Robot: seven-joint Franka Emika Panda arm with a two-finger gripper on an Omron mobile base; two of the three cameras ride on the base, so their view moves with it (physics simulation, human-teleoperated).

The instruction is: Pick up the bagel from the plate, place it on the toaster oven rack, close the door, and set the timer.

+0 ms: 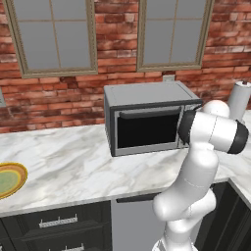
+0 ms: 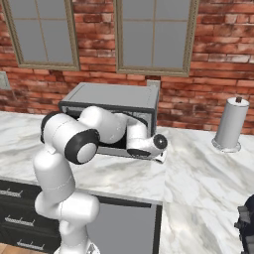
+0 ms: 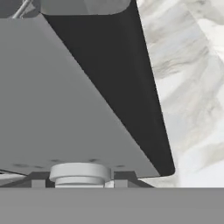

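The toaster oven (image 1: 147, 122) stands on the marble counter with its door (image 1: 146, 130) upright against the front, dark glass facing me. The rack and the bagel are hidden. The plate (image 1: 11, 179), yellow-rimmed with a green centre, lies at the far left counter edge, and the part of it in view is bare. My forearm reaches across the oven's right front. In the hand view my gripper (image 3: 79, 181) sits at a round grey timer knob (image 3: 78, 171) on the oven's grey panel, one dark fingertip (image 3: 38, 180) close on each side. The hand (image 2: 158, 151) is at the oven's right front corner.
A paper towel roll (image 2: 230, 124) on its holder stands on the counter to the right of the oven. A brick wall with two windows runs behind. Dark drawers (image 1: 59, 223) sit under the counter's front edge. Open marble lies between plate and oven.
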